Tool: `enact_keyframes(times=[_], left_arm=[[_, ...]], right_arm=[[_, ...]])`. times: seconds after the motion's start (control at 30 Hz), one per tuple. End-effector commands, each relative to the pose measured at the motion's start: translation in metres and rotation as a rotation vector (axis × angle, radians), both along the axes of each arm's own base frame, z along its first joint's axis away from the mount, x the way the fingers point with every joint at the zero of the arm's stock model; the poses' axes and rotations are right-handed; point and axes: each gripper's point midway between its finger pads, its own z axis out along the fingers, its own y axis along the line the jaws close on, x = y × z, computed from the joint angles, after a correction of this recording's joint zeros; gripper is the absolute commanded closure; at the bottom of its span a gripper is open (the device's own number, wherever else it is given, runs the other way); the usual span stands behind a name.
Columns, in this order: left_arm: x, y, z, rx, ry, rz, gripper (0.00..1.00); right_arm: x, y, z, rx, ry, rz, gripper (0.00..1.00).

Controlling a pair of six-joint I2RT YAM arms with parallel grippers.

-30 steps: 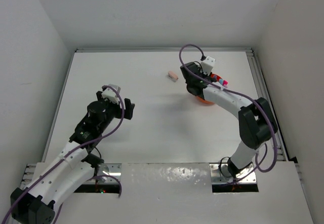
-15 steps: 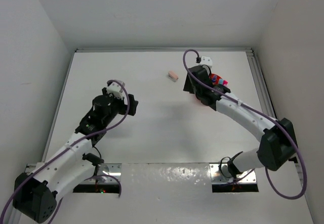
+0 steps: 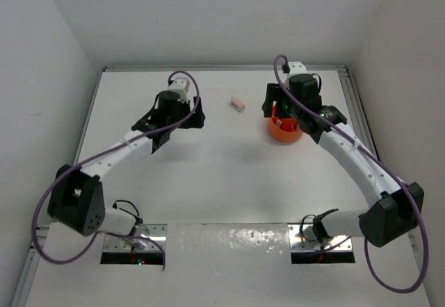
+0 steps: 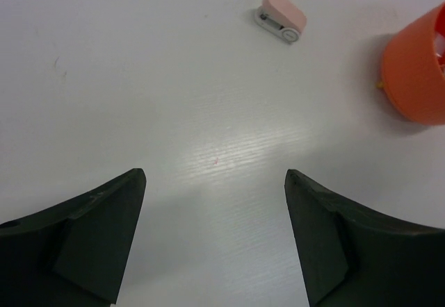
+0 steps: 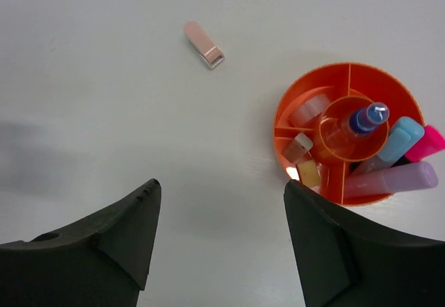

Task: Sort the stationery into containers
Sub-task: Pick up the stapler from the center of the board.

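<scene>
On both arms the jaws are standing wide apart, holding nothing: left gripper (image 4: pixel 214 178), right gripper (image 5: pixel 221 185). Beyond them one pink mini stapler (image 4: pixel 281 17) is lying alone on the bench (image 4: pixel 125 78), well apart from the orange tub (image 4: pixel 417 71), with open surface all around.

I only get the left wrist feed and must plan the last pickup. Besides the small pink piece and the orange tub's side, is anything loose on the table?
Observer: From the top camera, the pink piece is the only loose item I can see on the table.
Operator: What has been sorted already?
Observer: The right wrist camera shows a blue-capped bottle in the orange tub's middle cup, with a light blue tube and eraser blocks in outer compartments.
Operator: And the other arm?
Observer: The right gripper is open and empty, above the table near the tub.
</scene>
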Motion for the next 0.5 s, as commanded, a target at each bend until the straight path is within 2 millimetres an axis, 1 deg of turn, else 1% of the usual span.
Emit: enact_keyframes(times=[0.0,0.03,0.07,0.1,0.13,0.17,0.2,0.27,0.3,0.37,0.4,0.43,0.47], left_arm=[[0.016,0.008,-0.019,0.051,0.143,0.142,0.21],[0.024,0.009,-0.012,0.057,0.162,0.182,0.21],[0.030,0.008,-0.014,0.067,0.182,0.204,0.21],[0.036,0.005,-0.037,0.106,0.245,0.220,0.20],[0.041,0.001,-0.042,0.116,0.271,0.228,0.19],[0.053,-0.007,-0.033,0.101,0.280,0.235,0.18],[0.060,-0.012,-0.063,0.134,0.350,0.237,0.16],[0.071,-0.022,-0.080,0.137,0.410,0.233,0.15],[0.090,-0.034,-0.086,0.136,0.415,0.235,0.14],[0.104,-0.054,-0.091,0.100,0.434,0.213,0.13],[0.124,-0.067,-0.085,0.070,0.403,0.203,0.13],[0.131,-0.080,-0.082,0.046,0.386,0.185,0.13],[0.144,-0.090,-0.086,0.023,0.358,0.171,0.13]], right_arm=[[0.016,0.013,0.028,0.043,-0.047,0.108,0.30],[0.023,0.014,0.030,0.047,-0.049,0.110,0.30],[0.026,0.016,0.030,0.044,-0.048,0.114,0.30],[0.030,0.015,0.030,0.029,-0.049,0.120,0.30],[0.033,0.016,0.031,0.026,-0.053,0.121,0.30],[0.036,0.017,0.026,0.018,-0.041,0.123,0.30],[0.038,0.017,0.025,0.012,-0.041,0.121,0.30],[0.043,0.012,0.025,0.014,-0.044,0.080,0.30],[0.045,0.011,0.026,0.020,-0.054,0.071,0.30],[0.046,0.007,0.022,0.010,-0.055,0.060,0.30],[0.047,0.004,0.020,-0.003,-0.053,0.057,0.30],[0.049,0.000,0.020,-0.007,-0.049,0.044,0.30],[0.051,-0.006,0.019,-0.018,-0.046,0.024,0.30]])
